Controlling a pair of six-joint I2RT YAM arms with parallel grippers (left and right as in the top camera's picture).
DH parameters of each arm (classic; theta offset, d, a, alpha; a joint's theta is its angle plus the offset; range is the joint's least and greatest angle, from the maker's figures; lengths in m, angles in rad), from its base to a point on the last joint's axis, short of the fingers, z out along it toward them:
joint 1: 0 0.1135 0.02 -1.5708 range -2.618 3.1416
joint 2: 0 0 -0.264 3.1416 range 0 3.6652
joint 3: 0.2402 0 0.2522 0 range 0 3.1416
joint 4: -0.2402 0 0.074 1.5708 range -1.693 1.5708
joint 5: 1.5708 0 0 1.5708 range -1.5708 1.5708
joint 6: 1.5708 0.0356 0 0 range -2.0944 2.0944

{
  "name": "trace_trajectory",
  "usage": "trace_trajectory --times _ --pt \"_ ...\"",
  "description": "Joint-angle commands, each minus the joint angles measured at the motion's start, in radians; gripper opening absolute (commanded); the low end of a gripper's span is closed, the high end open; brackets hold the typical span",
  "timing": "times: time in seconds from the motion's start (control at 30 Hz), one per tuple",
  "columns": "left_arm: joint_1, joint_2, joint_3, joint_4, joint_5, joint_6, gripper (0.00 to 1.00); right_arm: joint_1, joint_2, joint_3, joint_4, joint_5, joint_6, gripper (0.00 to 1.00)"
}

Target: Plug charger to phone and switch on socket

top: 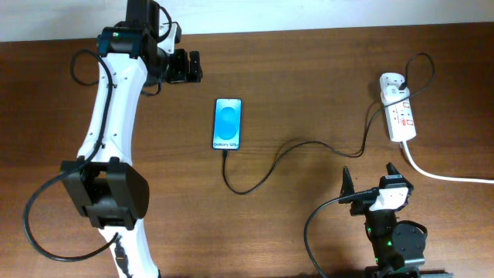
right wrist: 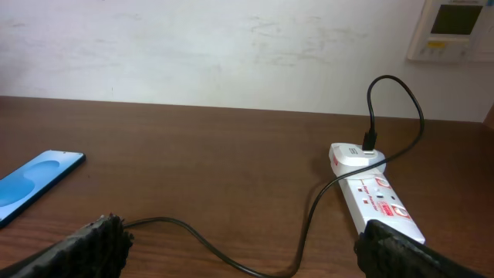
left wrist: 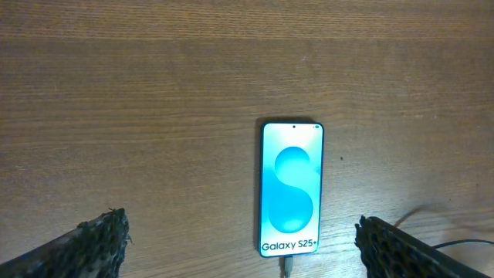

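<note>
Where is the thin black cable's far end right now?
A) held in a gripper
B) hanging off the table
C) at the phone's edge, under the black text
C: the cable meets the phone at its bottom edge, just under the black text.

White left arm [top: 108,100], black tool [top: 194,67], cables [top: 29,224]

The phone [left wrist: 292,189] is seen lying flat on the wooden tabletop [left wrist: 154,93], its blue screen lit, with black text at the near end. The charger [left wrist: 285,268] is seen touching that end. The left gripper [left wrist: 241,230] is held spread wide.
</note>
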Motion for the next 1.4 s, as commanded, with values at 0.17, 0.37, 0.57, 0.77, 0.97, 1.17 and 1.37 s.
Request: trace_trajectory --times 0.17,0.37,0.57,0.77,0.97,1.17,1.37 --pt "0.000 0.003 -0.003 -0.011 0.007 0.005 0.99 0.007 -0.010 -0.005 -0.006 0.023 0.007 0.98" --pt "0.000 -0.354 -0.361 0.148 -0.111 0.005 0.99 0.007 -0.010 -0.005 -0.006 0.023 0.007 0.98" --pt "0.001 -0.837 -0.986 0.516 -0.129 0.005 0.99 0.007 -0.010 -0.005 -0.006 0.023 0.007 0.98" --pt "0.003 -1.245 -1.096 0.401 -0.154 0.069 0.99 0.007 -0.010 -0.005 -0.006 0.023 0.007 0.98" --pt "0.003 -1.402 -1.224 0.388 -0.150 0.069 0.99 0.007 -0.010 -0.005 -0.006 0.023 0.007 0.98" --pt "0.062 -1.610 -1.439 0.480 -0.150 0.069 0.99 0.007 -0.010 -0.005 -0.006 0.023 0.007 0.99" --pt "0.063 -1.776 -1.749 0.839 -0.150 0.069 0.99 0.007 -0.010 -0.005 -0.006 0.023 0.007 0.98"
